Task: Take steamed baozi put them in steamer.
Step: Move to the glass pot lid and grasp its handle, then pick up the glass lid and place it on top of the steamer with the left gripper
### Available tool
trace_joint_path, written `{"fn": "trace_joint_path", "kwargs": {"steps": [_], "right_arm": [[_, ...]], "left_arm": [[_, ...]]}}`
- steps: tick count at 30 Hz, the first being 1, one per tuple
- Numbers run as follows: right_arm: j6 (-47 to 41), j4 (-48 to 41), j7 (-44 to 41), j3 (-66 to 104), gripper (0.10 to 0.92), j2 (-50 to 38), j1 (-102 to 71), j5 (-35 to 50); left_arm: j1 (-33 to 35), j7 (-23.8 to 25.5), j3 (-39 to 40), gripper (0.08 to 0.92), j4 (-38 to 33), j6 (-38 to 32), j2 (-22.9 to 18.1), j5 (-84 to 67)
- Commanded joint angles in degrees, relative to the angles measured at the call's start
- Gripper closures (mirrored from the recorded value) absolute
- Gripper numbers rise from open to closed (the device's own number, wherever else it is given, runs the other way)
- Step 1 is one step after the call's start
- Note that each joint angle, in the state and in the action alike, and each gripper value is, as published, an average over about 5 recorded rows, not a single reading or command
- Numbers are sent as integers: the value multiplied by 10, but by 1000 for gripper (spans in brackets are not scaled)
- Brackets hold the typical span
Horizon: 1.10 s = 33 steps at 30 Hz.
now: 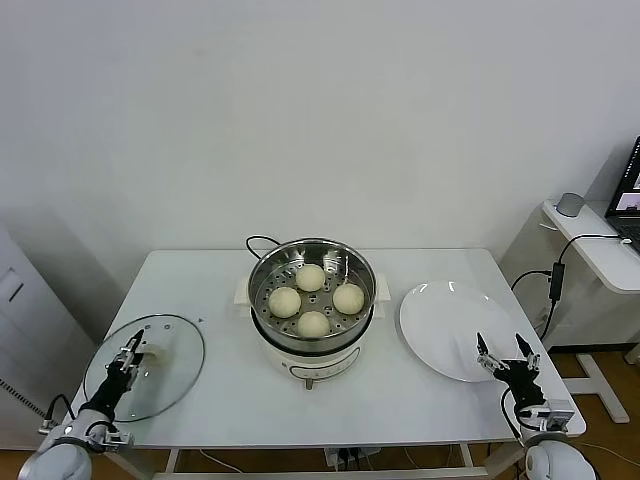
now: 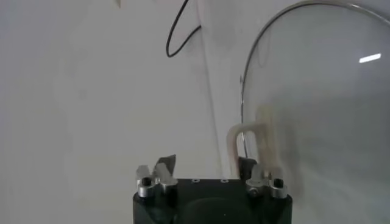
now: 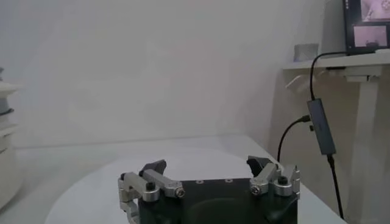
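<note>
At the near left corner of the white worktop point(image 1: 220, 380), the left gripper point(image 1: 130, 352) is down over the round glass lid point(image 1: 150, 375) with a steel rim, which lies flat. Its fingers point(image 2: 163, 167) stand partly closed, with the lid's cream handle point(image 2: 253, 146) between them, close against one finger; whether they press it cannot be told. The arched handle stands upright from the middle of the lid.

At the near right corner, the right gripper point(image 1: 507, 353) hovers over the near edge of the flat round white plate point(image 1: 445, 325). Its fingers point(image 3: 152, 167) are spread wide and hold nothing; the plate is bare.

Farther back, at the middle of the worktop between lid and plate, stands the round shiny steel steamer point(image 1: 312, 305) on a cream-white electric base with side handles. It is upright with its open mouth facing up, and it has no long axis to speak of. A black cord point(image 1: 260, 241) curls away behind it towards the wall.

Inside it, on the perforated tray, sit four smooth, round, pale cream-white steamed baozi point(image 1: 314, 323). They form a diamond: one near, one far, one at each side, slightly apart from one another. Being round, they point no particular way.

To the far right, beyond the worktop, a second white desk point(image 1: 600, 250) carries a laptop point(image 1: 632, 195).
</note>
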Motion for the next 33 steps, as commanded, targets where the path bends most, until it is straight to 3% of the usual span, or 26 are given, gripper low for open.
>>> {"fn": "trace_joint_path", "kwargs": {"steps": [1,11,23,33], "right_arm": [[-1,-3,1,-4,203,0,6,-1],[-4,5,2,-11,203,-5,11,-1],[-4,17,2,-9,203,-8,3,-2],[-5,30,1,-8,203,-13,-5,3]], "left_arm": [[-4,1,-5,605,-7,-3,4,-15],[20,41,-16,872,-97,17,27,-97],[27,135,-11,889,-223,100,68,-173],[-1,180,8,889,-270,142,94,-201]]}}
